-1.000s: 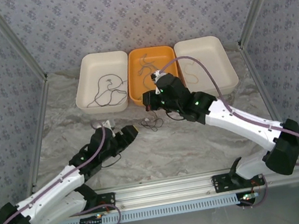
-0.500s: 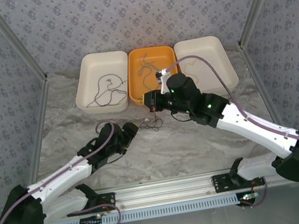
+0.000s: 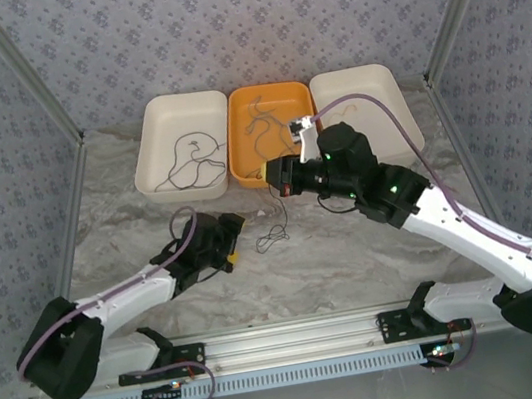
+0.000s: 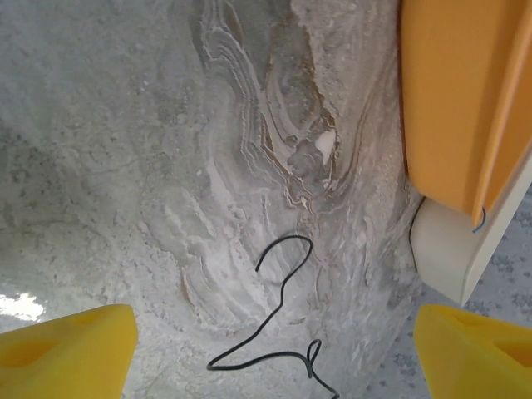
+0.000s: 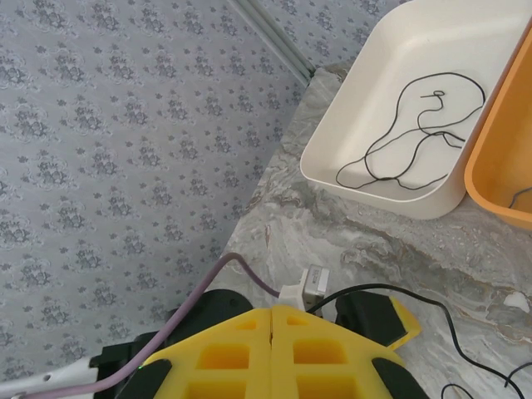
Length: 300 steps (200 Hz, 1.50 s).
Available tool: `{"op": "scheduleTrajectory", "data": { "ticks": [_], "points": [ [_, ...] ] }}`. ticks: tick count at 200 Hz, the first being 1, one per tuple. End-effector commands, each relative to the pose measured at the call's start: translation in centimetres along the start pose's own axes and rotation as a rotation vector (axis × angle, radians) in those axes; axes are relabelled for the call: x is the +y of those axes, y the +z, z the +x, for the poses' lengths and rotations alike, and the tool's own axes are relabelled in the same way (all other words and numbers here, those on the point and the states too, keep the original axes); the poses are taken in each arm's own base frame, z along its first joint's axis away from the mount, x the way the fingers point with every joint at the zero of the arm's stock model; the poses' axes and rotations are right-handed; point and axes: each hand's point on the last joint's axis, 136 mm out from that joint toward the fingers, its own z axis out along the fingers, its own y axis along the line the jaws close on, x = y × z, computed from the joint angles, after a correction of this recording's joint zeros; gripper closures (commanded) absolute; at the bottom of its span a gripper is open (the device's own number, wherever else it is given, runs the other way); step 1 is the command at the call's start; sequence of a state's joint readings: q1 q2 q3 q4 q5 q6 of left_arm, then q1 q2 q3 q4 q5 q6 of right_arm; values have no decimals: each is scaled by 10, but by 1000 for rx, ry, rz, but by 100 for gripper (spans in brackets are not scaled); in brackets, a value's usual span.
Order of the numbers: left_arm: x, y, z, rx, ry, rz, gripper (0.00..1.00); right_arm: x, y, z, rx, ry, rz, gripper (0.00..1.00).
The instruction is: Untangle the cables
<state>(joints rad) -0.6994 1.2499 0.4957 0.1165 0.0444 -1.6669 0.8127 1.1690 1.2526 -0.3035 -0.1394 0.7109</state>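
Found left hand (image 4: 268, 352) spread wide, lowered beside dark cable (image 3: 274, 237) on desk (image 3: 354, 246) near orange tray (image 4: 449, 100). Observed right hand (image 5: 273, 337) pressed together, seemingly pinching cable's upper strand, raised. Judged strand released to right; separation under way.

Free and blocked space on the counter (image 3: 358, 266). The near centre, between the arms, is open. The left white tray (image 3: 144, 168), orange tray (image 3: 235, 154) and right white tray (image 3: 410, 126) close off the far edge. Loose cables (image 3: 273, 237) lie just beside the wide-spread left tool (image 3: 233, 243), and one strand rises to the closed right tool (image 3: 272, 176) at the orange tray's near rim.
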Motion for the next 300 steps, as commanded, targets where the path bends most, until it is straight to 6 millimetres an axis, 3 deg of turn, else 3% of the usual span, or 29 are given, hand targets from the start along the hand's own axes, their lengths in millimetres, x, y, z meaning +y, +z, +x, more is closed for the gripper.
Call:
{"op": "scheduleTrajectory", "data": {
  "ticks": [1, 64, 71, 76, 116, 175, 251, 300],
  "points": [
    [-16, 7, 6, 43, -61, 43, 13, 5, -15, -1, -5, -21, -28, 100],
    [0, 20, 39, 89, -132, 4, 14, -6, -20, 2, -4, -8, -20, 100],
    [-1, 21, 40, 92, -148, 15, 15, -5, -21, 1, -7, -7, -22, 100],
    [-2, 22, 41, 97, -157, 20, 14, -15, -16, 11, 16, -2, -5, 100],
    [-15, 30, 55, 150, -222, 41, 14, -19, -19, 16, 22, 1, -3, 100],
    [-5, 35, 81, 185, -265, 8, 16, -25, -27, 24, 25, 4, 1, 100],
    [11, 44, 74, 120, -320, -26, 27, -30, -35, 31, 21, 13, 4, 100],
    [14, 62, 67, 95, -352, -29, 49, -27, -44, 31, 14, 14, -6, 100]
  ]
}}
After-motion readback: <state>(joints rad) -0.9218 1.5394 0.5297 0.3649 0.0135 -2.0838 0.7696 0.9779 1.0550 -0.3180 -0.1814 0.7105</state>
